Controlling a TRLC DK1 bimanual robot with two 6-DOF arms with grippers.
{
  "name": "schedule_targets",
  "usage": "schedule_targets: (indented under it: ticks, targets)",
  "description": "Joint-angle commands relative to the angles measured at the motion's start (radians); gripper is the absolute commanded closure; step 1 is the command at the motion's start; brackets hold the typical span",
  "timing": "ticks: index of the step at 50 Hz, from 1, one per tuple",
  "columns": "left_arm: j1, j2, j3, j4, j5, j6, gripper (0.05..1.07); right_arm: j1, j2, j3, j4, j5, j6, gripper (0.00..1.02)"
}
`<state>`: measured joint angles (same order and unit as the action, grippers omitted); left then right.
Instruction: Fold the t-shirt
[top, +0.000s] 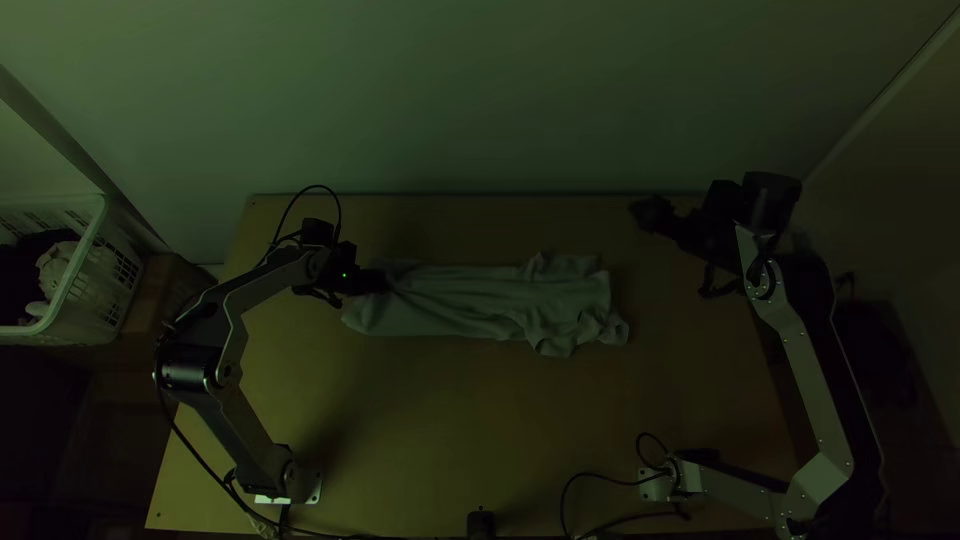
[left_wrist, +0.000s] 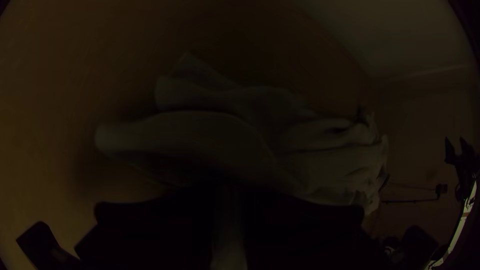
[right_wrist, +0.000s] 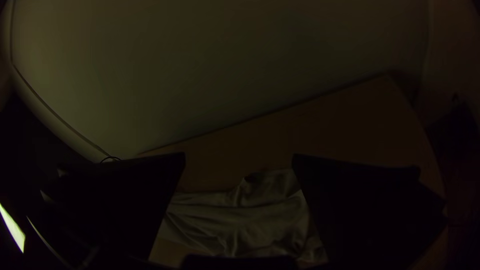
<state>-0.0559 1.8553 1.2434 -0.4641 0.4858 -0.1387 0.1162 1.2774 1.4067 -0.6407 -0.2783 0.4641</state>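
The left gripper (top: 378, 281), nearly closed, pinches the t-shirt's (top: 480, 303) end; the right gripper (top: 652, 213) gapes wide, holding nothing.

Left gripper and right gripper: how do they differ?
The left gripper is shut on the t-shirt; the right gripper is open. The left one is at the t-shirt's left end, the right one away from it, toward the far right of the table. Both have wide, flat black fingers.

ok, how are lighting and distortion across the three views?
Top view: dim, t-shirt readable, soft shadow on the table near the left arm's base. Left wrist view: very dark, left gripper near-black. Right wrist view: dark, bright patch lower left, table's side edge bowed by fisheye.
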Motion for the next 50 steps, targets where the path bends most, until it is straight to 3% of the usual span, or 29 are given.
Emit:
schedule_targets:
  ticks: [1, 18, 29, 39, 50]
  targets:
    - [0.06, -0.042, -0.048, -0.071, -0.064, 0.025, 1.04, 0.007, -0.027, -0.026, -0.001, -0.002, 0.018, 0.04]
    - [0.335, -0.08, 0.07, -0.285, -0.142, 0.226, 1.04, 0.014, -0.03, -0.048, 0.016, 0.01, 0.013, 0.04]
    - [0.446, -0.114, 0.156, -0.403, -0.237, 0.324, 1.04, 0.0, -0.03, -0.054, 0.029, 0.037, -0.012, 0.04]
    - [0.433, -0.214, 0.188, -0.447, -0.381, 0.364, 1.05, -0.009, -0.036, -0.058, 0.029, 0.037, -0.022, 0.04]
    - [0.301, -0.24, 0.392, -0.697, -0.424, 0.315, 1.05, -0.009, -0.05, -0.066, 0.029, 0.037, -0.022, 0.04]
